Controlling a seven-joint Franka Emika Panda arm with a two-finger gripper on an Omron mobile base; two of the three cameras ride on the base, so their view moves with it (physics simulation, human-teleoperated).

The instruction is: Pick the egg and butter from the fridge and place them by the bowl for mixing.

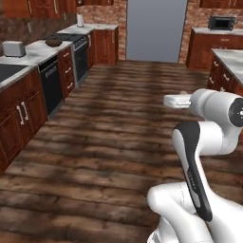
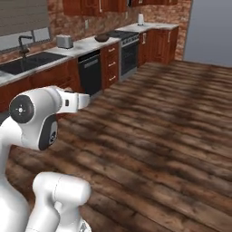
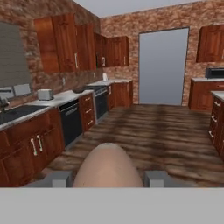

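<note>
And there's the egg [image 3: 107,168], a tan rounded shape sitting right between the two finger tips of the gripper [image 3: 107,178] in the hand view, the jaws closed on it from either side. The hand looks level down the kitchen, over a dark plank floor [image 3: 162,131] toward a plain grey panel [image 3: 163,68] on the brick back wall. Along the left-hand counter [image 1: 35,52] sits a toaster [image 1: 14,48], and farther on the dark wooden bowl [image 1: 53,42] rests by the stove [image 1: 71,38]. From the right base view the bowl [image 2: 102,38] lies between toaster and stove, with a sink [image 2: 27,61] nearer the camera.
</note>
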